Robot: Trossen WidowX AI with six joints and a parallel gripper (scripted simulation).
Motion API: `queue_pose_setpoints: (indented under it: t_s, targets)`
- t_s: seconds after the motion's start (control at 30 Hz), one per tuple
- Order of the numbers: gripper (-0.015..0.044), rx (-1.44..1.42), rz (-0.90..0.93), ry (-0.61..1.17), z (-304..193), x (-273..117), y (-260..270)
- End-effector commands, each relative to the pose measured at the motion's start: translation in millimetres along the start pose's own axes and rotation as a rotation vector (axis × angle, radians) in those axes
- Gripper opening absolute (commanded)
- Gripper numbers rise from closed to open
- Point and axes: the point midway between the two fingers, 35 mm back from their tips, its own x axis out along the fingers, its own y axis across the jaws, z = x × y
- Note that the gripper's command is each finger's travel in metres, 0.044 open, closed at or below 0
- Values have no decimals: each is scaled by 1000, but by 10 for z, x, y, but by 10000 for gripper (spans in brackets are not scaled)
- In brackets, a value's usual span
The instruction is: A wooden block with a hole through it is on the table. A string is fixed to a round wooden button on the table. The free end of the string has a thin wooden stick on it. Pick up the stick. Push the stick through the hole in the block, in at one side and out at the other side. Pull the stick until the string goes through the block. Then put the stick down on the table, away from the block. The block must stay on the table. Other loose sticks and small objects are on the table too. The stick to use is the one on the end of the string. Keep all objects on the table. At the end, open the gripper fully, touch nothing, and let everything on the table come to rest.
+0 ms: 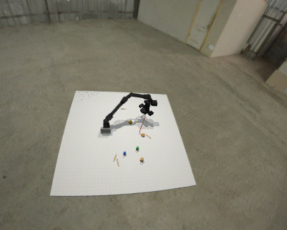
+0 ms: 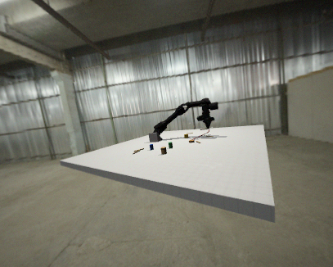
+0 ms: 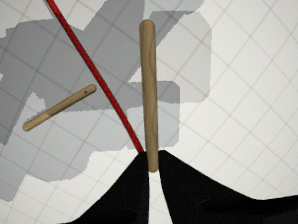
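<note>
The gripper [image 1: 144, 113] [image 2: 209, 127] [image 3: 152, 157] is pinched on one end of the stick [image 3: 149, 90]. The red string [image 1: 142, 125] [image 2: 201, 134] [image 3: 95, 74] runs up beside its tips. I can read no words.

On the things of the bench [image 1: 96, 180] [image 2: 173, 180], and around it, I can read no text, label, number or sign.

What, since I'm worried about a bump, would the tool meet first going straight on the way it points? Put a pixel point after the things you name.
Most likely the table [image 1: 96, 176] [image 2: 173, 172] [image 3: 250, 75]: the tool [image 1: 144, 113] [image 2: 209, 127] [image 3: 152, 157] points down at it, though the remaining height is hard to judge.
</note>
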Motion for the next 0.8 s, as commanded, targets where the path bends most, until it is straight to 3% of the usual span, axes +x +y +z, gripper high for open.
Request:
queue_pose_setpoints:
  t_s: [0.0,0.77]
  targets:
    - [0,-4,-2,16,-49,-20,-33]
    - [0,-4,-2,15,5,166,-171]
